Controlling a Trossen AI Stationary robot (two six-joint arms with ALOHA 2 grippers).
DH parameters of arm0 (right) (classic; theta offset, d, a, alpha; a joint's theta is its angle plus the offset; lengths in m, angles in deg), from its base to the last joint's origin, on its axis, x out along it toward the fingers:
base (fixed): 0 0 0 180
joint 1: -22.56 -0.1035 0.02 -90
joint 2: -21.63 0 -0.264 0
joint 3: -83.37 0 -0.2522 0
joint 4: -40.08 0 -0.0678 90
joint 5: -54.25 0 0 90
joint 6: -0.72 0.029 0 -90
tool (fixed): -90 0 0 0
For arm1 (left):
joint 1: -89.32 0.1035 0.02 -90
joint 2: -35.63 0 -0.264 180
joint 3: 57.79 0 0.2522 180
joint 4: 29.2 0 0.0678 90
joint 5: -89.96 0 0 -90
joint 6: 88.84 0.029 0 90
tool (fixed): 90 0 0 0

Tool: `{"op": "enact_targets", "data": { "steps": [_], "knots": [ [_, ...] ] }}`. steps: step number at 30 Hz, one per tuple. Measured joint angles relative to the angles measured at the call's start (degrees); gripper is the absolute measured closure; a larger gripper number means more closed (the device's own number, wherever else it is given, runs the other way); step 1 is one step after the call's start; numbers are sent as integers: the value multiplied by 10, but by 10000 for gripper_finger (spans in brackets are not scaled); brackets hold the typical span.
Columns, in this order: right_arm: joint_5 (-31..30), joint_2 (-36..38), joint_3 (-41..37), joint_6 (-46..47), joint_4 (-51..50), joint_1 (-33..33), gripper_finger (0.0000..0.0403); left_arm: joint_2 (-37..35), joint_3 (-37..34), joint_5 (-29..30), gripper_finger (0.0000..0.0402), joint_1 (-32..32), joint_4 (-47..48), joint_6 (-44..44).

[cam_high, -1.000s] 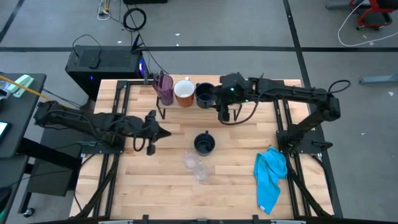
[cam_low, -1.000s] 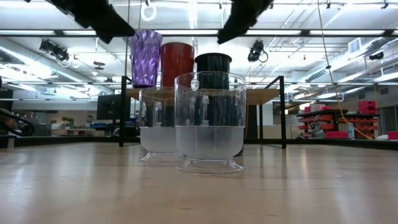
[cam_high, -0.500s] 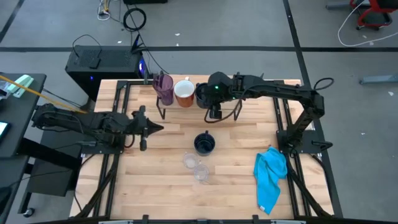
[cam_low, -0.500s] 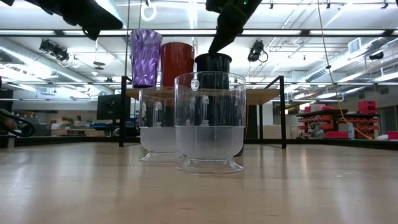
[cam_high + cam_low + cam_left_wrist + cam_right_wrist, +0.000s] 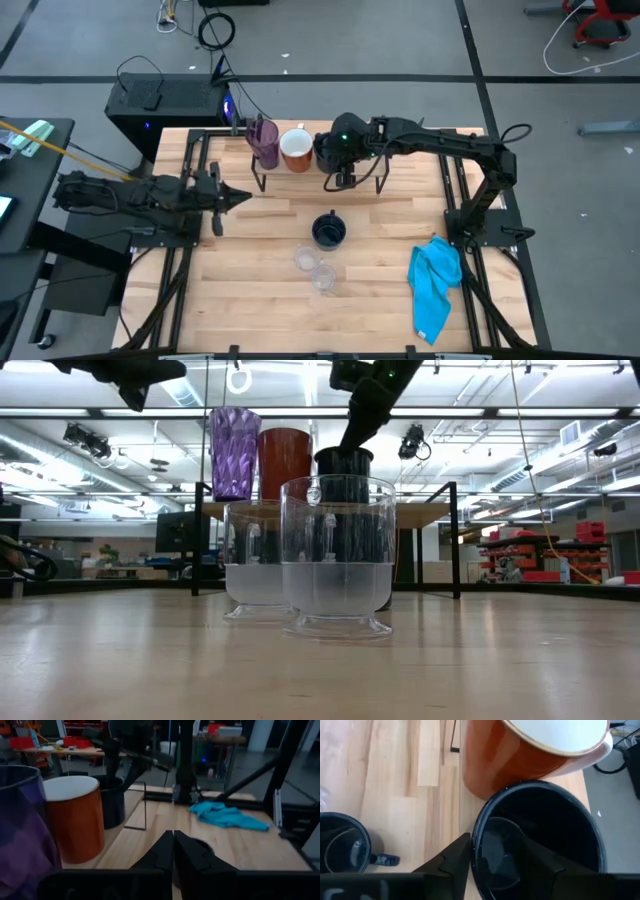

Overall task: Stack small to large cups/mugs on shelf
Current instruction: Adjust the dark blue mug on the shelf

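Observation:
On the shelf (image 5: 290, 175) at the far edge stand a purple tumbler (image 5: 263, 140), a white mug with an orange-brown outside (image 5: 295, 148) and a black mug (image 5: 326, 150), each on its base. My right gripper (image 5: 340, 172) is open at this black mug (image 5: 540, 835), one finger inside the mouth and one outside. A second black mug (image 5: 328, 230) and two clear cups (image 5: 305, 260) (image 5: 322, 278) stand on the table. My left gripper (image 5: 225, 195) is shut and empty near the table's left side. My right gripper stands astride the black mug's rim (image 5: 476, 845) on the side toward the table's near edge, slanting down from above. One finger (image 5: 530, 857) is inside the mouth and one finger (image 5: 452, 865) is outside. I cannot tell whether either finger touches the wall.
A blue cloth (image 5: 435, 280) lies crumpled at the table's near right. The white mug stands right beside the black mug on the shelf (image 5: 530, 755). Thin black shelf legs (image 5: 456, 540) stand at the far side. Bare wood lies between the shelf and the loose cups.
My right gripper has gone toward the table's left along the shelf and down onto the black mug's mouth. My left gripper has drawn back toward the table's left edge and risen a little, staying shut.

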Motion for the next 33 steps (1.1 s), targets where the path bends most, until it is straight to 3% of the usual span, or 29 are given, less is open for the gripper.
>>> {"op": "enact_targets", "data": {
  "steps": [12,33],
  "knots": [
    [4,0,0,-3,0,7,308,-9,-3,-1,388,0,6,-8],
    [56,0,0,-112,6,68,298,-8,-3,-1,378,0,6,-8]
  ]
}}
